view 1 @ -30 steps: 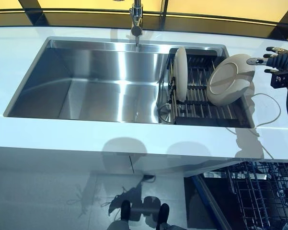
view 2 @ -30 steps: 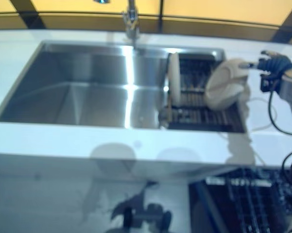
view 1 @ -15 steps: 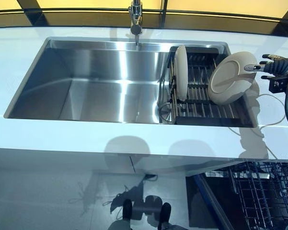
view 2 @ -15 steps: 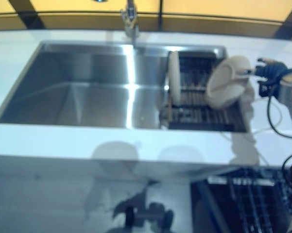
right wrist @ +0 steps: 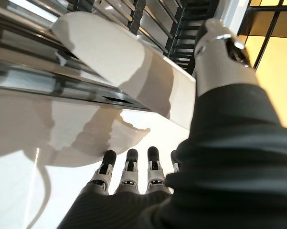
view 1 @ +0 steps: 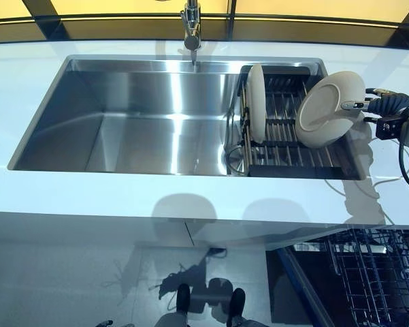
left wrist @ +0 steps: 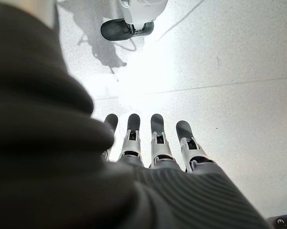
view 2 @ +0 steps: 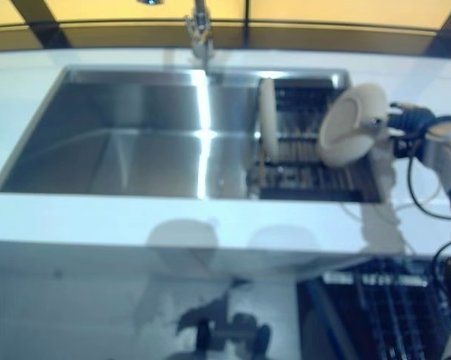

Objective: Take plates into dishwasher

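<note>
We are reaching in with our right arm from the right, the right hand (view 1: 380,107) sitting level with the far right end of the sink rack (view 1: 286,129). Its thumb (right wrist: 218,47) is lying over the edge of the tilted plate (view 1: 329,109) leaning on that rack, while its fingers (right wrist: 129,168) are running straight along the plate's underside. Our left hand (left wrist: 157,157) is hanging low above the floor (left wrist: 229,57), away from the rack, fingers straight and holding nothing.
</note>
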Available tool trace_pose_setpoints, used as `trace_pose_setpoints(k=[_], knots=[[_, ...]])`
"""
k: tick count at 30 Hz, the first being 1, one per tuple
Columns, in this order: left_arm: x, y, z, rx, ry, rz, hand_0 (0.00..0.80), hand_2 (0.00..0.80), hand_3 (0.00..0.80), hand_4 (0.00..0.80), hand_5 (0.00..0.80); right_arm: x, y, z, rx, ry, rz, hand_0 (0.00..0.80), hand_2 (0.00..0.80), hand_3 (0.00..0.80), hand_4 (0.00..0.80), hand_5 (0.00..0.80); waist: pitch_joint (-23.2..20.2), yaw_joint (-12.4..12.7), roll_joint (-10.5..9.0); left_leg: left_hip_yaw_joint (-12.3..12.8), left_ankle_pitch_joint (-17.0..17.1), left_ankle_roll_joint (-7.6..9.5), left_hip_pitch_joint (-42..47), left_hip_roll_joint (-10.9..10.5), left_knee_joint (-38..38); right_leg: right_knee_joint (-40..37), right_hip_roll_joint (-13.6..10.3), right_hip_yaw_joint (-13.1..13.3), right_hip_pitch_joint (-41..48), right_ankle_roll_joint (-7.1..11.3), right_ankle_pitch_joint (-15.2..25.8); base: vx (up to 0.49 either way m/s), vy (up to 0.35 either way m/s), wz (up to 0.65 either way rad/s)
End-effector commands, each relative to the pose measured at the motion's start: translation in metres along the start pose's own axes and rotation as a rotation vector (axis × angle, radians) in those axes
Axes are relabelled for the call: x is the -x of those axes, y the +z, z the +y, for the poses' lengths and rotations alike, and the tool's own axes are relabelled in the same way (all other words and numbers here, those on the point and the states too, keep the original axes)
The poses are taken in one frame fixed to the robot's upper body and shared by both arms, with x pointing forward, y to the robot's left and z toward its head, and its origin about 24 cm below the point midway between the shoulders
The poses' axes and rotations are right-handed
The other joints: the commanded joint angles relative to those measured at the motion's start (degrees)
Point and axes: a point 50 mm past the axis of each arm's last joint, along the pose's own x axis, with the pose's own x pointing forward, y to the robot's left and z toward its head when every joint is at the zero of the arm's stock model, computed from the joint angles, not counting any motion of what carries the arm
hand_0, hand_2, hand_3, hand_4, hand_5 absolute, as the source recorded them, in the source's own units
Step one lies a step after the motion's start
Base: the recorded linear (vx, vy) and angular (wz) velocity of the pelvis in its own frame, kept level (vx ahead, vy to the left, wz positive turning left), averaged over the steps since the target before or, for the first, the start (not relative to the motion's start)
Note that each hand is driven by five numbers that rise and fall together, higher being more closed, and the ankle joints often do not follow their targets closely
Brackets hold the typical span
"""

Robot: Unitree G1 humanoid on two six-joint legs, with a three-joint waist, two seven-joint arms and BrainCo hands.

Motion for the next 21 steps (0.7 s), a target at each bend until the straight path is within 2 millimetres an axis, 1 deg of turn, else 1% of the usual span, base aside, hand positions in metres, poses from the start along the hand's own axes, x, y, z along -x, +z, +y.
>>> trace_pose_setpoints(k=[1,8,18,21], knots=[[0.003,-0.016,0.011,-0.018,0.017,0.035,0.000,0.000,0.000,0.000,0.000,0.005,0.022,-0.004,-0.034,0.003,-0.102,0.000,0.000,0.000,0.000,0.000,0.64,0.69,-0.56,0.51,-3.53,0.72,-1.68,-1.09,-0.27,-0.05,-0.95,-2.25,1.04,2.38,-4.25,0.000,0.000,0.00],[0.003,-0.014,0.009,-0.011,0.015,0.024,0.000,0.000,0.000,0.000,0.000,0.003,0.022,-0.001,-0.044,0.009,-0.116,0.000,0.000,0.000,0.000,0.000,0.97,1.11,-0.51,0.26,-3.47,0.81,-1.78,-1.16,-0.27,-0.05,-1.04,-2.73,1.08,2.34,-4.20,0.000,0.000,0.00],[0.003,-0.016,0.006,0.005,0.003,0.028,0.000,0.000,0.000,0.000,0.000,0.003,0.029,0.003,-0.063,0.015,-0.138,0.000,0.000,0.000,0.000,0.000,1.28,1.67,-0.31,-0.29,-3.34,0.82,-1.91,-1.25,-0.27,-0.05,-1.15,-3.18,1.13,2.31,-4.25,0.000,0.000,0.00],[0.003,-0.016,0.005,0.011,-0.005,0.029,0.000,0.000,0.000,0.000,0.000,0.003,0.033,0.008,-0.087,0.033,-0.154,0.000,0.000,0.000,0.000,0.000,1.41,1.94,-0.14,-0.45,-3.23,0.83,-2.06,-1.28,-0.27,-0.05,-1.17,-3.44,1.06,2.24,-4.25,0.000,0.000,0.00]])
